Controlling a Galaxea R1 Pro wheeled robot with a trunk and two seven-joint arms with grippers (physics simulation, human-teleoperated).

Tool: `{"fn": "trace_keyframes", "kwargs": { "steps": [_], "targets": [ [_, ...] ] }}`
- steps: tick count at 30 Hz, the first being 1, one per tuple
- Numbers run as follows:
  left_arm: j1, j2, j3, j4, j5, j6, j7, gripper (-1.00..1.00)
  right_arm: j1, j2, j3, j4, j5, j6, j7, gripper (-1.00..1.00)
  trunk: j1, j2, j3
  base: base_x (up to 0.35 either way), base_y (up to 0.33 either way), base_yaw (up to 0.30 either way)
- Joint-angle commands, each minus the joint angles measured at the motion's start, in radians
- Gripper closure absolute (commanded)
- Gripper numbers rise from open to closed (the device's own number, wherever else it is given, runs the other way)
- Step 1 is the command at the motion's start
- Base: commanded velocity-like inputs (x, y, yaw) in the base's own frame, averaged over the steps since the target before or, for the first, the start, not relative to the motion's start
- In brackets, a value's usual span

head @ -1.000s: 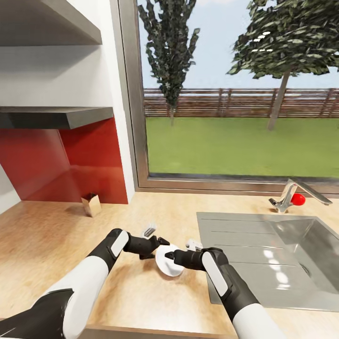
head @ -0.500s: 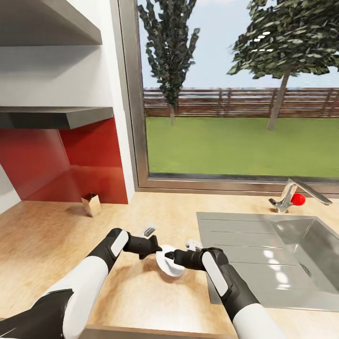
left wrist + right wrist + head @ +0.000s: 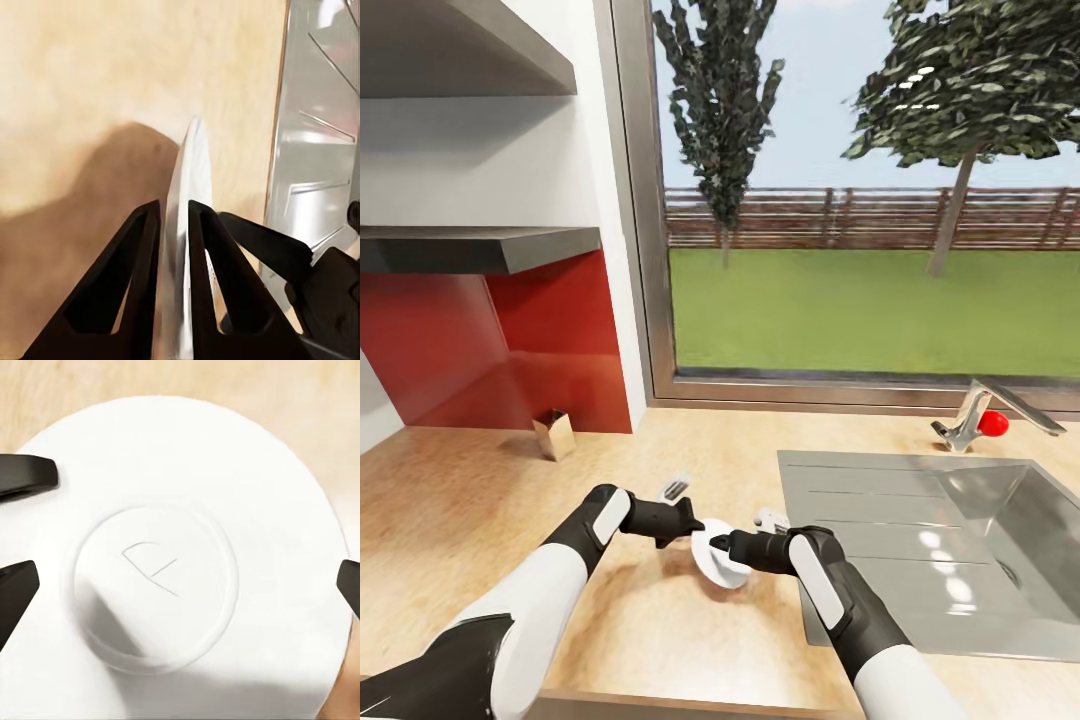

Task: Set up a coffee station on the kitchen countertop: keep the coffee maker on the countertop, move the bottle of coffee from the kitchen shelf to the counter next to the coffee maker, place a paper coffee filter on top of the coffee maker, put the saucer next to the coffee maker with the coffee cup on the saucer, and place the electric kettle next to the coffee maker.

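Saucer [image 3: 718,562] pinched edge-on at its rim between left gripper [image 3: 695,527] fingers, right gripper [image 3: 717,546] spread wide before its face; probably stiff, light, slippery, chip-prone.

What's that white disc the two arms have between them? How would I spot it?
Start at the steel sink under the window, then look to its left on the beige countertop. Where both black grippers meet is the saucer, held tilted on edge: the one flat, round, white thing there.
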Motion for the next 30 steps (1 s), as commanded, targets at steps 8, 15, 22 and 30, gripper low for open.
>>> {"fn": "trace_keyframes", "kwargs": {
  "steps": [8,15,22,30],
  "targets": [
    [-0.005,0.002,0.01,-0.005,-0.005,0.006,-0.004,1.0,-0.001,-0.003,-0.01,0.009,0.017,0.006,-0.001,-1.0,0.001,-0.002,-0.003,0.0,0.0,0.0],
    [-0.017,0.017,0.012,-0.008,-0.007,0.008,-0.003,1.0,-0.001,-0.013,-0.013,0.001,0.018,0.007,-0.002,-1.0,0.001,-0.002,-0.003,0.0,0.0,0.0],
    [-0.019,0.037,0.014,-0.009,-0.004,0.008,-0.003,1.0,-0.001,-0.02,-0.014,-0.071,0.02,0.008,-0.006,-1.0,0.001,-0.002,-0.003,0.0,0.0,0.0],
    [-0.023,0.08,0.021,-0.112,0.005,0.062,-0.004,1.0,-0.002,-0.049,-0.014,-0.162,0.025,0.008,-0.009,-1.0,0.001,-0.002,-0.003,0.0,0.0,0.0]
  ]
}}
